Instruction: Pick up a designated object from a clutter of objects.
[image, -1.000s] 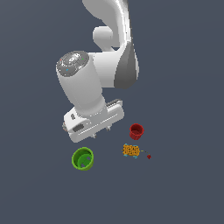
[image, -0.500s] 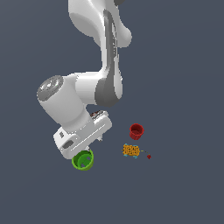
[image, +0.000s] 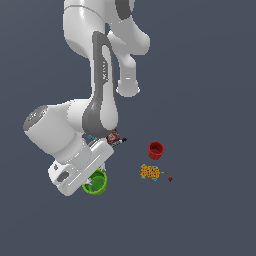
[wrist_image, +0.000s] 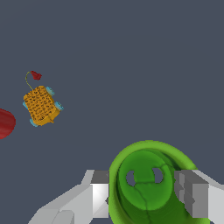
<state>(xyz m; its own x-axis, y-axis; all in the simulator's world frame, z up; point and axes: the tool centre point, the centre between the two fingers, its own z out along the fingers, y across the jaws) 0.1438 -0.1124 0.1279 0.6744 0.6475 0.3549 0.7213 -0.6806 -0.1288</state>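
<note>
The bright green cup (image: 96, 183) stands on the dark floor, half covered by my white hand (image: 80, 170) in the exterior view. In the wrist view the green cup (wrist_image: 146, 181) fills the space between my two grey fingers. One finger (wrist_image: 99, 192) is just outside its rim on one side, and the other finger (wrist_image: 194, 197) is at the opposite rim. My gripper (wrist_image: 147, 194) is open and straddles the cup. I cannot tell whether the pads touch it. The whitish ball is hidden and the light-blue block is partly hidden.
The red cup (image: 156, 149) stands to the exterior view's right, with the orange patterned lump (image: 150, 172) and the tiny red piece (image: 170, 178) near it. A dark red-printed box (image: 114, 138) peeks out behind my arm. The wrist view also shows the lump (wrist_image: 41, 105), the tiny red piece (wrist_image: 36, 75) and the red cup's edge (wrist_image: 5, 123).
My arm has swung down and toward the exterior view's left, bringing the hand from beside the red cup to directly over the green cup. The objects have not moved.
</note>
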